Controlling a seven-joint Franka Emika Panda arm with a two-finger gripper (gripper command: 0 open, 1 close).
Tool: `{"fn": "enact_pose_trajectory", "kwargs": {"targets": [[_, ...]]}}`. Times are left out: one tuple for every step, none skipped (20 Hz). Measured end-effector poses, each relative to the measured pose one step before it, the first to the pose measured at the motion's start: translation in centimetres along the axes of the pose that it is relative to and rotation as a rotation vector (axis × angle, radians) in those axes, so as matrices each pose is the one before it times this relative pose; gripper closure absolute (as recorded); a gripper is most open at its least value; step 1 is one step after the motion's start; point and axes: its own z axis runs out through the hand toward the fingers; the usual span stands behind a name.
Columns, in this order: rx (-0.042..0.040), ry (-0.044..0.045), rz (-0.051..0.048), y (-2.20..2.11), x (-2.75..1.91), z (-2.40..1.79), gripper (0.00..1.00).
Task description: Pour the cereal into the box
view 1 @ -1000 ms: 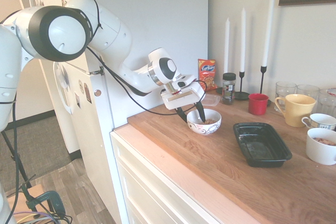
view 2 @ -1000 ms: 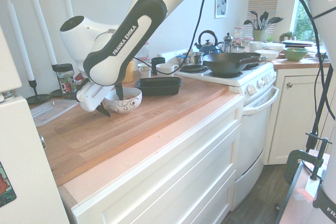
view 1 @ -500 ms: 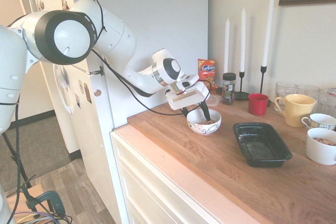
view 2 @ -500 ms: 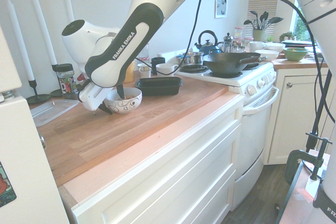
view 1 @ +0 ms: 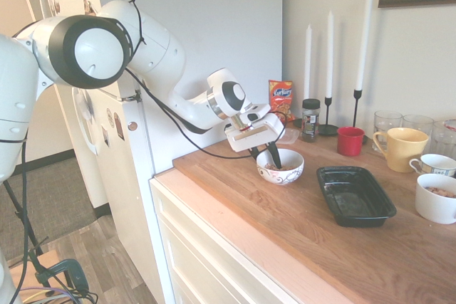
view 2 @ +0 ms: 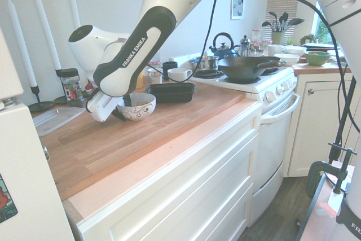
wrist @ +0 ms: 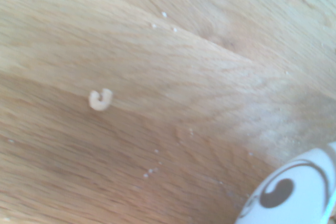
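The cereal [view 1: 276,166] lies in a white bowl with a dark swirl pattern [view 1: 281,169] on the wooden counter. My gripper [view 1: 265,158] comes down over the bowl's near rim, one finger inside and one outside, closing on the rim. From the other side the bowl [view 2: 138,106] looks slightly tilted, with the gripper [view 2: 119,114] at its left edge. The box [view 1: 355,194], black and shallow, sits empty to the bowl's right; in the second exterior view the box [view 2: 170,92] lies behind the bowl. One loose cereal ring [wrist: 100,99] lies on the wood beside the bowl [wrist: 294,192].
Behind the bowl stand a snack bag [view 1: 281,100], a dark jar [view 1: 310,119], three white candles [view 1: 329,44] and a clear flat container [view 2: 53,119]. A red cup [view 1: 350,141], yellow mug [view 1: 402,149] and white mugs [view 1: 436,198] crowd the right. A stove with a wok [view 2: 242,67] adjoins the counter.
The fingers are closing on the bowl's rim from wide open. The bowl has shifted a little toward the black box and tilted.
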Motion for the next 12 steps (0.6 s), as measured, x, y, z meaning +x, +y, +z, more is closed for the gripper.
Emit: {"fn": "enact_pose_trajectory", "kwargs": {"targets": [[-0.00142, -0.00071, 0.00109, 0.135, 0.022, 0.147, 1.00], [-0.00049, -0.00051, 0.00092, 0.131, 0.012, 0.147, 1.00], [0.00031, 0.00166, 0.00021, 0.176, 0.044, 0.119, 1.00], [-0.00131, 0.00138, 0.00043, 0.219, 0.050, 0.092, 1.00], [-0.00257, 0.00023, 0.00063, 0.230, 0.028, 0.099, 1.00], [-0.00406, 0.00019, 0.00040, 0.282, 0.027, 0.092, 1.00], [-0.00211, -0.00051, 0.00062, 0.226, 0.005, 0.076, 1.00], [0.00016, -0.00053, 0.00116, 0.178, 0.016, 0.067, 1.00], [0.00019, 0.00002, 0.00184, 0.137, 0.075, 0.072, 1.00], [-0.00110, -0.00061, 0.00185, 0.115, 0.071, 0.080, 1.00], [-0.00074, -0.00037, 0.00151, 0.103, 0.054, 0.065, 1.00], [-0.00014, -0.00011, 0.00127, 0.076, 0.054, 0.038, 1.00]]}}
